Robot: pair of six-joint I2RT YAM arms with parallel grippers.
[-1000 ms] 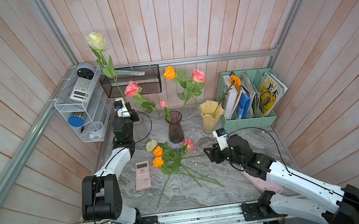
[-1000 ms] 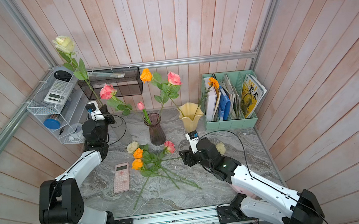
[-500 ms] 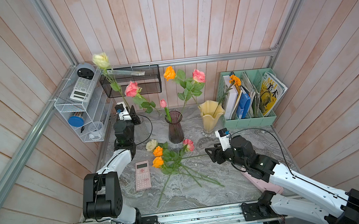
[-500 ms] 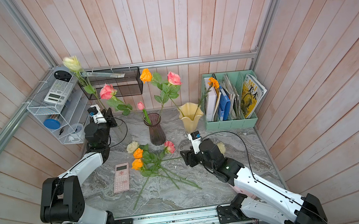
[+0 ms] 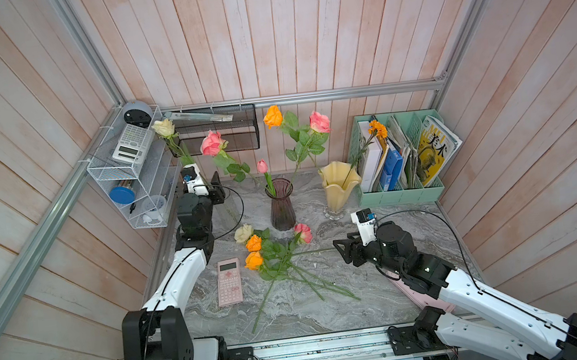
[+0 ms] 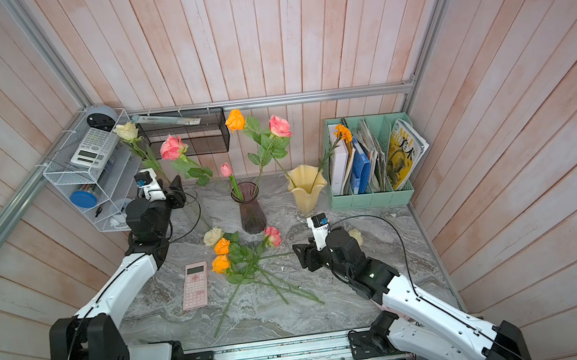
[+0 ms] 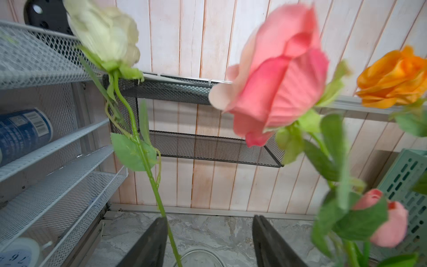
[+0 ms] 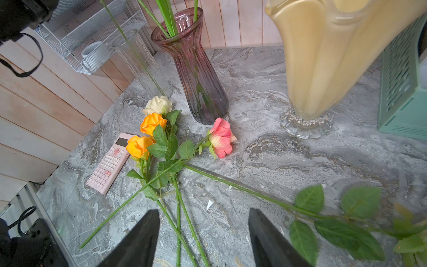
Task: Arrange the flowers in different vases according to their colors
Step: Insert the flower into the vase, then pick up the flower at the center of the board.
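Left gripper (image 7: 209,219) has its jaws apart, with the white rose (image 7: 108,34) stem dropped into the clear vase (image 7: 198,255). Right gripper (image 8: 203,213) gapes empty over the loose flowers (image 8: 159,143) on the table (image 8: 288,161). They're probably light and floppy with slick stems, so pinch mid-stem.

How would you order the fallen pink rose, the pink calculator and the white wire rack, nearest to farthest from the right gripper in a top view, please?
1. The fallen pink rose, close by the right gripper.
2. The pink calculator, farther to the left.
3. The white wire rack, hung at far left.
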